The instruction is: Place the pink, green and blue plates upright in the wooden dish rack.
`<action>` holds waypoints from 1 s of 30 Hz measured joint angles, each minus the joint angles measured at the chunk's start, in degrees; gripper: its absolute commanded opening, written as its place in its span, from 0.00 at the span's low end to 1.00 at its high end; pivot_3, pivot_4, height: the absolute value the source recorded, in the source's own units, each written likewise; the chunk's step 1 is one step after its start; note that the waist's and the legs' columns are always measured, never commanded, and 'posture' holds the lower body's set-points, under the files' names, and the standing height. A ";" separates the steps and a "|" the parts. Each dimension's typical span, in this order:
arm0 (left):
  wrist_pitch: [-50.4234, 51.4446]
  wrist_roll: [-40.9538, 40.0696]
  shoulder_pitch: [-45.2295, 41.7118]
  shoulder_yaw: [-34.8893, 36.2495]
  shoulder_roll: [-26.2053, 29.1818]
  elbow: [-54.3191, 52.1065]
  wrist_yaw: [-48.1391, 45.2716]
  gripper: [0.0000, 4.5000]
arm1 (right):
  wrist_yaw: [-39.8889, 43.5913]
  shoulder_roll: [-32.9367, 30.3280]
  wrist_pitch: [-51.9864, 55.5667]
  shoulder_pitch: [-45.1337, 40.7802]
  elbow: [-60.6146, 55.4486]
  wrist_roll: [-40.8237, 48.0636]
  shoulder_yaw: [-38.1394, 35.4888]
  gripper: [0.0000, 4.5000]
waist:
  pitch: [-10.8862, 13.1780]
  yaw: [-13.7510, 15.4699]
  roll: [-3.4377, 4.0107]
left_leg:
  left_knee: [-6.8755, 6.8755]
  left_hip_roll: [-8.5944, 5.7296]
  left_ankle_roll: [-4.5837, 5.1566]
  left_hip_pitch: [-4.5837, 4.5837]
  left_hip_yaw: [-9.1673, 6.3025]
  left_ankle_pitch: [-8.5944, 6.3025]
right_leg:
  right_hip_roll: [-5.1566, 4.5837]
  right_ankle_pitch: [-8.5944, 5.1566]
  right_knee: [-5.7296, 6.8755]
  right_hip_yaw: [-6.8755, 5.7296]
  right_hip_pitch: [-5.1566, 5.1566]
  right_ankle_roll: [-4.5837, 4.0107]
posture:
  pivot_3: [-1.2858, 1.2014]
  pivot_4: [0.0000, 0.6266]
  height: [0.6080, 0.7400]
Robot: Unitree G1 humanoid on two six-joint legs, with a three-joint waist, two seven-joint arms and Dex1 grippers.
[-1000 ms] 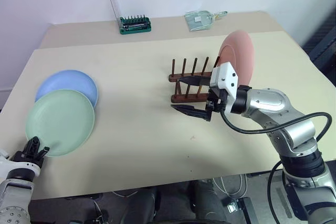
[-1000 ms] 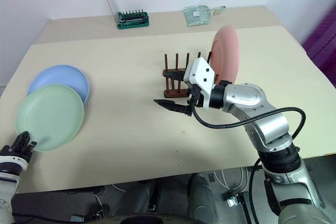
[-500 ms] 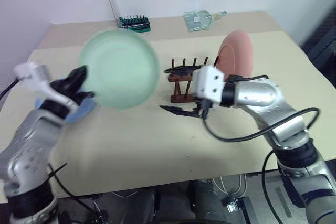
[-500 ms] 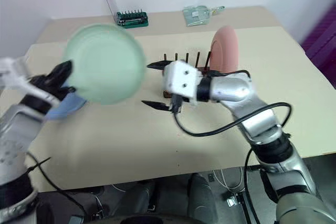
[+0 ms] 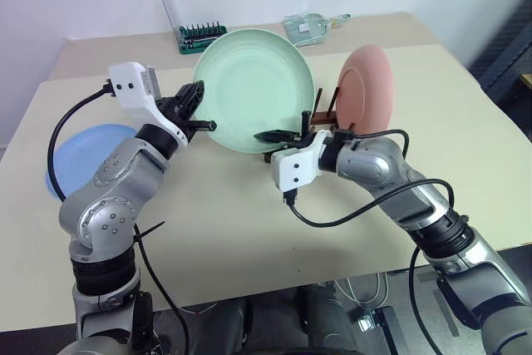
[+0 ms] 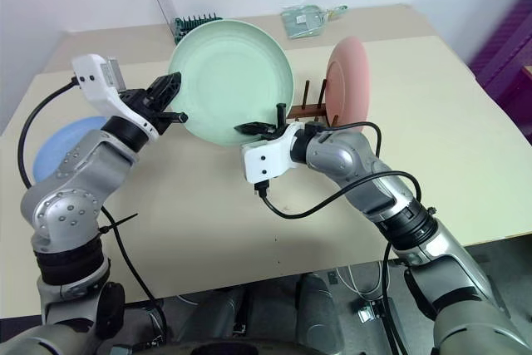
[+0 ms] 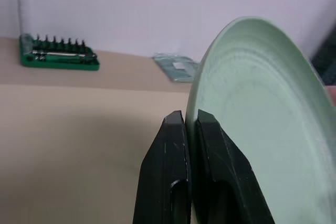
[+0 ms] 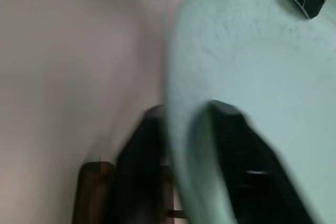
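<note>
The left gripper (image 7: pixel 190 124) pinches the rim of the round pale mint green plate (image 5: pixel 253 91) between its 2 black fingers (image 7: pixel 167 166), 1 on each face. The right gripper (image 6: pixel 259 129) is closing on the same plate's lower rim, but only the left gripper holds the plate yet, which stands nearly upright in the air above the beige table (image 5: pixel 241 222). Both grippers reach forward roughly level: the left forearm angles in from the left with its elbow bent, and the right forearm comes in from the right across the front of the rack. Just beyond the right gripper stands the small dark reddish-brown wooden dish rack (image 5: pixel 320 118), its thin pegs partly hidden by the green plate. 1 round salmon pink plate (image 5: pixel 368 89) stands upright at the rack's right end. 1 round light blue plate (image 5: pixel 75 155) lies flat on the table at the left, behind the left arm. That makes 3 plates. On the far table rest 1 green screwdriver-bit holder (image 5: pixel 199 36) and 1 clear plastic packet (image 5: pixel 306 26).
</note>
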 measured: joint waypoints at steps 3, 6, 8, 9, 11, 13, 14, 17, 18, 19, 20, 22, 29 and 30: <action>-0.99 -0.24 0.07 0.08 -1.30 -0.19 -0.87 0.45 | -1.63 0.07 -0.63 0.20 0.90 -2.34 -0.62 0.00 | -0.01 0.25 -0.02 | 0.04 -0.01 0.00 0.00 -0.01 0.00 | 0.00 0.01 -0.02 0.00 0.06 -0.01 | 0.52 0.24 1.00; -4.01 -0.25 -2.55 2.31 -3.95 1.59 1.45 0.79 | -2.28 -0.03 -1.31 1.92 1.52 -3.39 -1.91 0.00 | 0.00 0.57 -0.06 | 0.05 0.00 -0.02 0.00 -0.02 0.02 | 0.01 0.03 -0.02 0.00 0.06 -0.04 | 0.52 0.24 1.00; -9.63 3.63 -6.61 5.77 -4.16 4.72 5.40 0.79 | -2.72 0.50 -1.14 2.85 1.62 -2.25 -3.50 0.00 | 0.01 0.68 -0.05 | 0.02 0.02 -0.08 0.01 0.01 0.05 | 0.07 0.06 -0.01 0.00 0.03 -0.09 | 0.52 0.24 1.00; -12.40 6.65 -7.89 7.40 -3.08 6.33 6.92 0.79 | -2.98 1.00 -0.94 2.88 1.62 -0.96 -4.87 0.00 | 0.00 0.43 -0.03 | -0.04 0.02 -0.10 0.04 0.05 0.06 | 0.12 0.09 -0.05 0.02 0.01 -0.13 | 0.52 0.24 1.00; -16.32 13.15 -7.31 8.61 0.65 9.39 7.97 0.79 | -3.49 2.03 -0.10 2.87 1.20 2.38 -8.75 0.00 | -0.02 -0.02 0.01 | -0.16 0.02 -0.10 0.08 0.05 0.06 | 0.16 0.09 -0.07 0.06 0.00 -0.14 | 0.52 0.24 1.00; -18.89 17.89 -4.63 8.05 2.73 11.78 6.23 0.79 | -3.14 3.44 2.59 2.92 0.25 7.51 -12.48 0.00 | -0.03 0.02 -0.01 | -0.15 0.07 -0.09 0.05 0.00 0.06 | 0.16 0.09 -0.12 0.05 0.02 -0.13 | 0.52 0.24 1.00; -19.93 20.14 -2.23 6.10 4.57 12.92 3.54 0.79 | -2.66 5.71 6.42 3.27 -1.55 12.25 -15.21 0.00 | -0.03 -0.02 0.00 | -0.15 0.08 -0.09 0.03 0.00 0.06 | 0.16 0.09 -0.12 0.05 0.01 -0.14 | 0.52 0.24 1.00; -22.29 25.08 3.37 -0.93 7.59 13.98 -4.37 0.79 | -2.67 11.31 20.18 3.74 -8.40 26.20 -21.26 0.00 | -0.02 0.19 0.00 | -0.05 0.06 -0.07 -0.03 -0.12 0.05 | 0.12 0.10 -0.09 0.03 0.04 -0.14 | 0.52 0.24 1.00; -22.53 25.97 5.20 -3.62 8.01 13.87 -7.33 0.79 | -3.74 13.29 25.79 3.80 -11.08 31.52 -24.06 0.00 | -0.02 0.27 0.00 | -0.03 0.03 -0.05 -0.03 -0.13 0.05 | 0.09 0.10 -0.07 0.04 0.05 -0.15 | 0.52 0.24 1.00; -23.00 26.51 7.19 -6.39 8.04 13.52 -10.49 0.79 | -5.76 15.66 32.09 3.80 -13.90 37.36 -27.21 0.00 | -0.02 0.26 0.00 | -0.03 0.03 -0.05 -0.03 -0.14 0.05 | 0.08 0.10 -0.08 0.04 0.06 -0.15 | 0.52 0.24 1.00; -23.28 26.64 8.43 -8.32 7.97 13.21 -12.66 0.79 | -7.58 17.15 36.34 3.77 -15.62 41.31 -29.45 0.00 | -0.02 0.24 0.00 | -0.03 0.04 -0.04 -0.03 -0.16 0.04 | 0.09 0.10 -0.08 0.04 0.05 -0.15 | 0.52 0.24 1.00; -23.35 26.53 10.09 -11.53 7.50 12.35 -17.07 0.79 | -12.17 20.06 45.20 3.49 -18.04 49.61 -33.90 0.00 | -0.01 0.10 0.02 | -0.04 0.06 -0.04 -0.02 -0.15 0.04 | 0.11 0.10 -0.02 0.04 0.01 -0.16 | 0.52 0.24 1.00; -21.09 25.03 14.75 -18.43 8.63 6.77 -29.18 0.79 | -28.24 25.98 61.37 2.23 -18.50 69.21 -45.13 0.00 | 0.04 -0.12 0.32 | -0.13 0.08 -0.04 -0.02 -0.07 0.04 | 0.11 0.09 0.06 0.09 -0.13 -0.16 | 0.52 0.24 1.00; -20.60 25.01 14.75 -18.42 8.63 6.42 -29.67 0.79 | -30.01 25.99 62.54 1.98 -18.40 71.45 -46.12 0.00 | 0.04 -0.12 0.32 | -0.12 0.08 -0.04 -0.01 -0.07 0.04 | 0.11 0.10 0.06 0.09 -0.12 -0.16 | 0.52 0.24 1.00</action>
